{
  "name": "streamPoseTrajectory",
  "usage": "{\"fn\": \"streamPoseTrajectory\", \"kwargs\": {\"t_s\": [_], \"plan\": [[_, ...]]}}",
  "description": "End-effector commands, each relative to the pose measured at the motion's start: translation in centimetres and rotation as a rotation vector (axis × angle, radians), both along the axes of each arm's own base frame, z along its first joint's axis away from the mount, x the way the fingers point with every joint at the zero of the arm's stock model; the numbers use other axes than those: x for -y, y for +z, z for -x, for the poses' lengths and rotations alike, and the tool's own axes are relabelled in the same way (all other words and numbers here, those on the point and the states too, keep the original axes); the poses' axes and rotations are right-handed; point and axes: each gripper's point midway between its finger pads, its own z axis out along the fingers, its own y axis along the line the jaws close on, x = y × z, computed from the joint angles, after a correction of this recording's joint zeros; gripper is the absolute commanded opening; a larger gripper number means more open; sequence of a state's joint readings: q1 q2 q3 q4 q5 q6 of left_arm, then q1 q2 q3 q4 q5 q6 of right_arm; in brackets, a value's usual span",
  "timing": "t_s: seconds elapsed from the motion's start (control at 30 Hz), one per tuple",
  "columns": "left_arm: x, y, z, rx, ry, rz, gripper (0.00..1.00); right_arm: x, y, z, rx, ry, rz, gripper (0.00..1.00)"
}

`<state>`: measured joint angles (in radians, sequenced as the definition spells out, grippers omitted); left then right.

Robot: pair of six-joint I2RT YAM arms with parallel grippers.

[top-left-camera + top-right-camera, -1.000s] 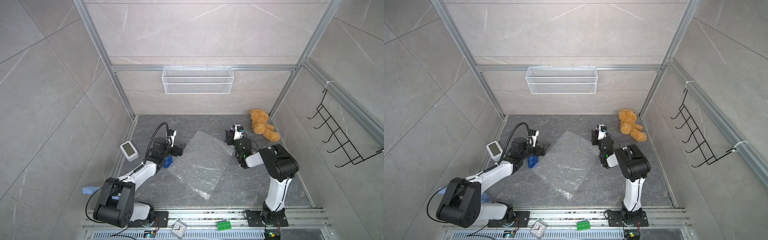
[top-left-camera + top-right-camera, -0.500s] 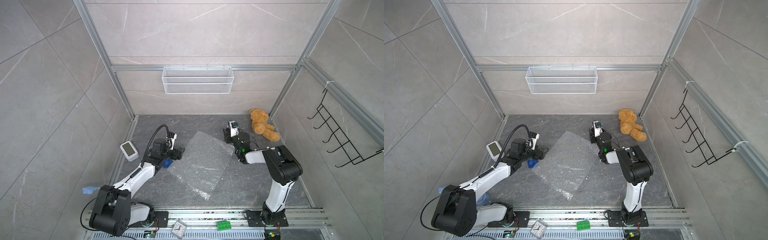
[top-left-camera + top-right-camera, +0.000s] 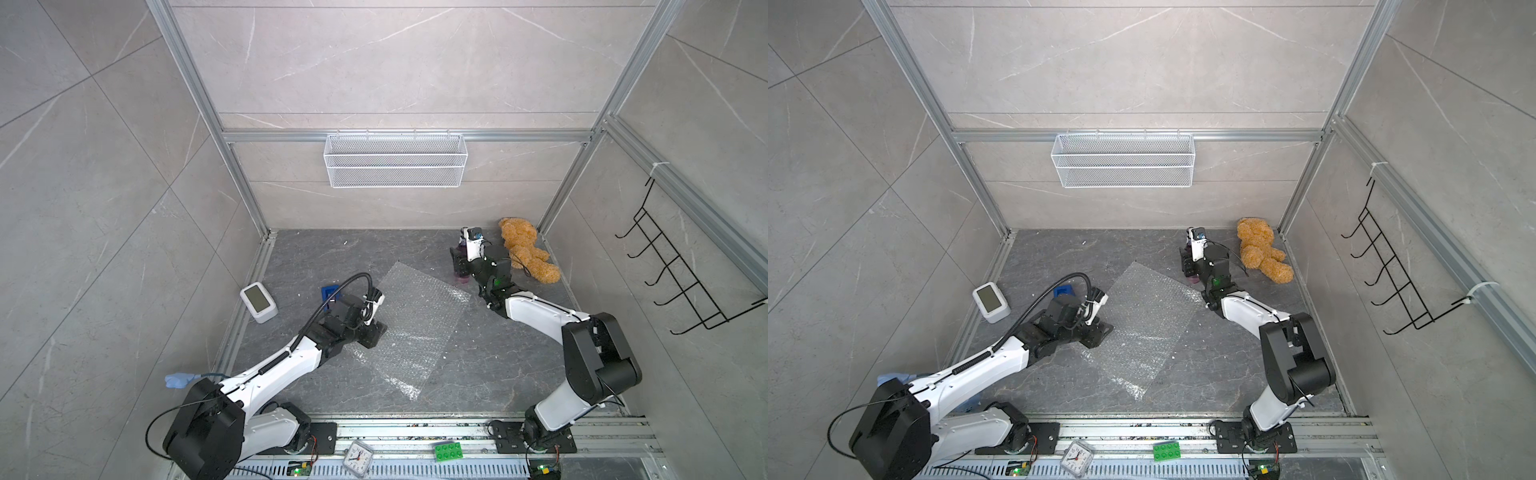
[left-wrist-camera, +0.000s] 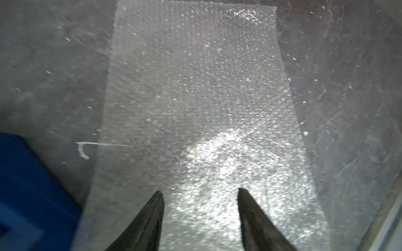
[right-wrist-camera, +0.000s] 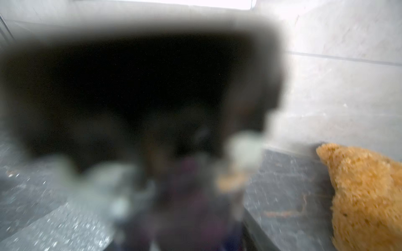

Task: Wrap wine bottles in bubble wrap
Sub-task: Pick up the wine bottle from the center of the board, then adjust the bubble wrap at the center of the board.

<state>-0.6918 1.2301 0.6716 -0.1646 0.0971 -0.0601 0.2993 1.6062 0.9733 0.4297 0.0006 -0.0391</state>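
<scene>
Left wrist view: the left claw has its jaws apart with nothing between them, over the wrap. The wrap lies flat on the floor, running from under the claw tips out ahead of them. A blue block sits to one side of the jaws. In a top view, the right claw is at the upright bottle, just past the wrap's far corner. The right wrist view is blurred, so whether those jaws clamp the bottle cannot be told.

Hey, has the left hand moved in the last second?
Yes. Against the white display box, the left hand has shifted toward the front rail and over the bubble wrap.
</scene>
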Motion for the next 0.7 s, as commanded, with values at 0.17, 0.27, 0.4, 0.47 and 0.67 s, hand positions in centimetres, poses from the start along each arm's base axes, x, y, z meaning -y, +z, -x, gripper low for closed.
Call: {"fn": "streamPoseTrajectory", "kwargs": {"t_s": [0.17,0.27,0.4,0.47,0.67], "plan": [[6.6,-5.4,3.8,-0.109,-0.105,-0.16,0.34,0.8,5.4,4.6,-0.071,-0.008,-0.089,0.05],[9.5,-7.2,4.8,-0.133,-0.122,-0.155,0.33,1.2,5.6,6.4,-0.1,0.003,-0.093,0.04],[13.5,-8.8,4.7,-0.124,-0.108,-0.147,0.34,2.0,6.1,8.5,-0.133,-0.003,-0.075,0.03],[14.8,-9.0,4.2,-0.103,-0.091,-0.156,0.33,2.4,6.5,9.3,-0.145,-0.005,-0.052,0.03],[18.2,-8.0,2.4,-0.07,-0.092,-0.127,0.34,2.7,7.5,10.7,-0.188,0.034,0.04,0.04]]}}
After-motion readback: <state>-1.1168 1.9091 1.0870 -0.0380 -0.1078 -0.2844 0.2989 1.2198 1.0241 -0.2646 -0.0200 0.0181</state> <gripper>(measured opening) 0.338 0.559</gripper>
